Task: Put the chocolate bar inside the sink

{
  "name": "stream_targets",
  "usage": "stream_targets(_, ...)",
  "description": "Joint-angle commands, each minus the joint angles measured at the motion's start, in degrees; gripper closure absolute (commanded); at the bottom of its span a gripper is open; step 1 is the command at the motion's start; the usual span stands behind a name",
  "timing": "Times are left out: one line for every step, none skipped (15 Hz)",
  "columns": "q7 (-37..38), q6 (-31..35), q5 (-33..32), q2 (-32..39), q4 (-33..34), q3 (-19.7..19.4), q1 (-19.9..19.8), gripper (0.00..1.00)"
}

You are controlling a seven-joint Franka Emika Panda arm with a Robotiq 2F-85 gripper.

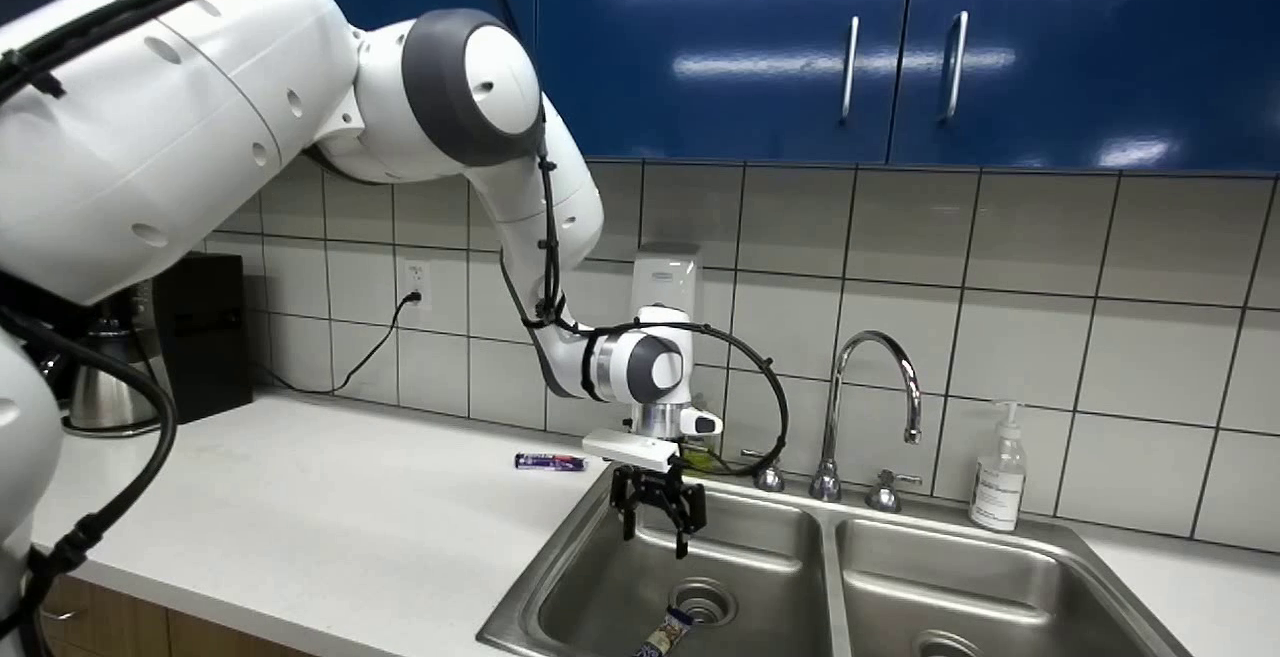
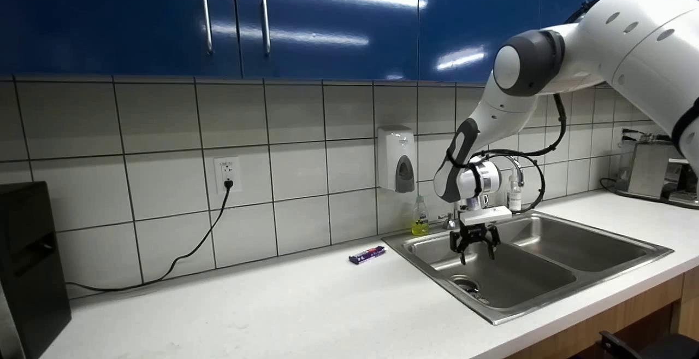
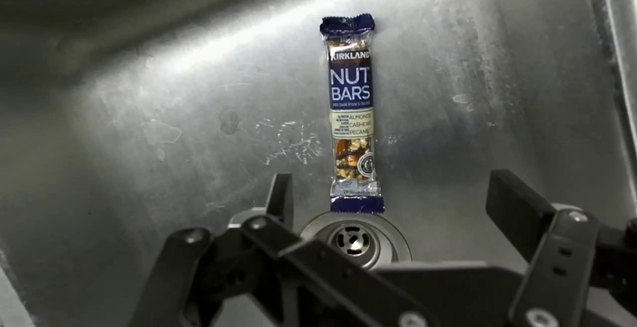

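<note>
Saw the claw (image 1: 655,545) spread wide over the sink (image 1: 834,567), gripping nothing. Found the bar (image 3: 351,118) flat in the sink, below the claw and ahead of the gap between its jaws in the wrist view, with long axis roughly square to the closing line and near end by the drain (image 3: 354,241). Judged it already placed; likely called only for lifting the claw away.

My arm (image 1: 190,117) arches high over the worktop (image 1: 330,517), bent at the elbow (image 1: 470,87), and slopes down to the wrist (image 1: 655,367). My gripper (image 1: 655,540) hangs straight down within the rim of the sink (image 1: 558,555), jaws parted wide, a clear gap between the pads (image 3: 517,212); whether its tips sit above or below that rim, I can't fairly judge.
</note>
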Motion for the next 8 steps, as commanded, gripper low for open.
stream_targets(0.88,3.47,-0.8,-9.46,-10.62,0.03,1.02,0.0)
stream_targets(0.62,4.06,-0.76,-11.45,-12.58,0.26,1.21,0.0)
stream_targets(0.17,4.6,-0.64,-12.95,-14.18,0.63,1.29,0.0)
stream_targets(0.02,4.79,-0.76,-14.61,-15.91,0.86,1.7,0.0)
stream_targets(-0.14,5.2,-0.7,-16.08,-17.47,1.19,1.94,0.0)
stream_targets(-0.51,5.41,-0.74,-17.47,-19.0,1.56,2.24,0.0)
stream_targets(-0.73,5.53,-0.79,-18.8,-20.49,1.92,2.6,0.0)
stream_targets(-1.16,5.7,-0.82,-19.97,-21.95,2.45,2.88,0.0)
